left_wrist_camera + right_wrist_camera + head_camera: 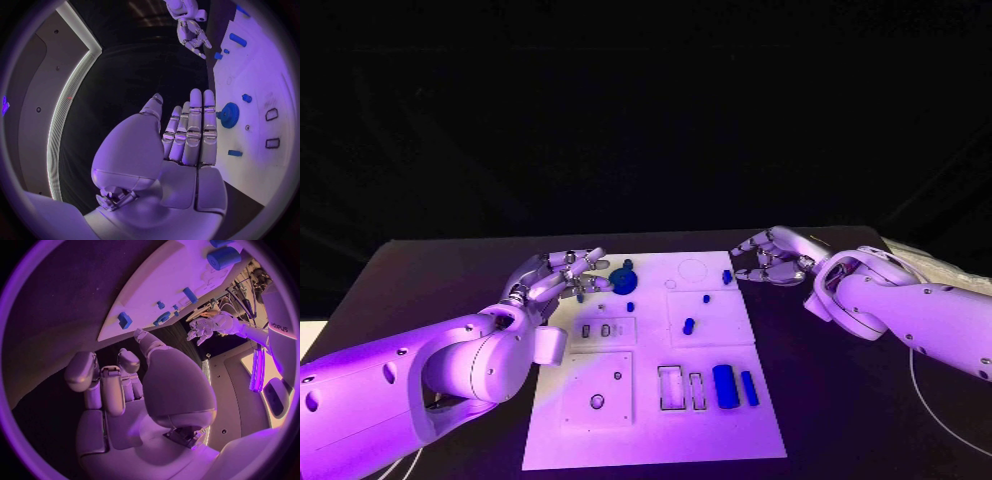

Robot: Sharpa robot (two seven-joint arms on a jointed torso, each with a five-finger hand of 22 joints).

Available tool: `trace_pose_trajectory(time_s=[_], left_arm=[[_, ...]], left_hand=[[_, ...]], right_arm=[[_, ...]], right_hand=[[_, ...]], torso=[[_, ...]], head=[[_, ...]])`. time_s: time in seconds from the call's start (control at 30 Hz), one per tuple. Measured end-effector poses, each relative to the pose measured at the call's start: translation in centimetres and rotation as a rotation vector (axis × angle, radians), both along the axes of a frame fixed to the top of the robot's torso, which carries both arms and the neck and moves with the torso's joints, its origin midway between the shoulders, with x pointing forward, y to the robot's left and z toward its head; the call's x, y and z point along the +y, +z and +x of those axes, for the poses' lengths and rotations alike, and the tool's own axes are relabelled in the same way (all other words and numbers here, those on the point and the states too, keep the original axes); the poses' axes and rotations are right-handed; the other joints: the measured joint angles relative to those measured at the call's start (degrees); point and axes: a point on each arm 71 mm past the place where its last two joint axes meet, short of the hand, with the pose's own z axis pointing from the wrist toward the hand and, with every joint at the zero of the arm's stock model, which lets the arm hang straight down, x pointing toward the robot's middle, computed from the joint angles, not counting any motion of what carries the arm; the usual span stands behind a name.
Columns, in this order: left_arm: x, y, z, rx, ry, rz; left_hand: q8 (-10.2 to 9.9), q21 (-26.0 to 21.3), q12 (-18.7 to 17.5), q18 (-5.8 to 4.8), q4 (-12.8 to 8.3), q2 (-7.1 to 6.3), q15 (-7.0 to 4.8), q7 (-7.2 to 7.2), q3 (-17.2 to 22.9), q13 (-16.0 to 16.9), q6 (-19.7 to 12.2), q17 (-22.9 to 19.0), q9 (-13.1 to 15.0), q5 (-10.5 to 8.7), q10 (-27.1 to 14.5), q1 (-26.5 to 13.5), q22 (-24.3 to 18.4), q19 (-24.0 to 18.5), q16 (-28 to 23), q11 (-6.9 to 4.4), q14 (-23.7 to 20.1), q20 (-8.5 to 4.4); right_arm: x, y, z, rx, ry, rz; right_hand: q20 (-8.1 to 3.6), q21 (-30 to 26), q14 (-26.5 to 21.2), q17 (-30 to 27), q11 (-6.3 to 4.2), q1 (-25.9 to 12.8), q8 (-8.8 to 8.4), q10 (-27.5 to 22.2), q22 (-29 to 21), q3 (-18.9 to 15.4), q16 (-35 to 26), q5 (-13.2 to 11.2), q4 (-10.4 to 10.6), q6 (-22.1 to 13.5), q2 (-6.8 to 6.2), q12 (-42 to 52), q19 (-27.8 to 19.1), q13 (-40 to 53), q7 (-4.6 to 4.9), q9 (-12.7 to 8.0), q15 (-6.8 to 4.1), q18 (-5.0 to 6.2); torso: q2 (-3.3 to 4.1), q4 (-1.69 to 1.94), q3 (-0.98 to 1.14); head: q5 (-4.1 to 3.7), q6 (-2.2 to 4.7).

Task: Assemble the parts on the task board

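Black table point(848, 400) carrying one white task board point(646, 440); one blue gear point(625, 281) lying near its far edge. Left hand point(564, 274) hovering, fingers straight, pressed together; right hand point(772, 257) curling inward, holding nothing.

Head camera high above task board point(653, 400); 2 wrist cameras close behind hands, sharing board

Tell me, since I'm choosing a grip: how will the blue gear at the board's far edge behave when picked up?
The blue gear looks like rigid moulded plastic, so probably stiff and light. It lies flat on the task board, so little edge is exposed and fingertips may slip off. Its toothed rim should aid grip; set on edge, it might roll. The left hand hovers nearby, open.
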Motion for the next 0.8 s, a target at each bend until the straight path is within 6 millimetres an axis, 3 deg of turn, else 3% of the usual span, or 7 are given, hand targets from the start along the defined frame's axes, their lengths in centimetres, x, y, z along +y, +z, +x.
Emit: trace_pose_trajectory(time_s=[0.4,0.8], left_arm=[[0.0,-0.1,0.0,0.001,-0.001,0.000],[0.0,-0.1,0.1,0.002,0.000,0.000]], left_hand=[[0.0,0.0,0.0,0.00,0.0,0.00,0.00,0.00,0.0,0.0,0.0,0.0,0.0,0.00,0.0,0.0,0.0,0.0,0.0,0.00,0.0,0.00],[0.0,0.0,0.0,0.00,0.0,0.22,0.00,0.00,0.0,0.0,0.0,0.1,0.0,0.00,0.0,0.2,0.0,0.0,0.0,0.00,0.0,0.00]], right_arm=[[0.3,-1.4,0.7,0.042,-0.003,0.012],[0.9,-2.5,0.8,0.082,0.010,0.012]], right_hand=[[0.00,0.0,0.0,0.0,0.00,1.6,0.00,0.0,-0.1,0.3,0.0,-1.7,-1.0,1.3,1.12,0.0,0.0,0.3,-0.04,0.0,0.00,0.00],[0.00,0.0,0.2,0.0,0.00,1.9,0.23,0.0,-0.1,0.7,0.0,-2.0,-1.4,2.3,1.43,0.0,0.0,0.5,-0.24,0.0,-0.22,0.00]], torso=[[-0.04,0.01,-0.12],[-0.08,0.02,-0.18]], head=[[0.24,-0.65],[0.40,-0.96]])
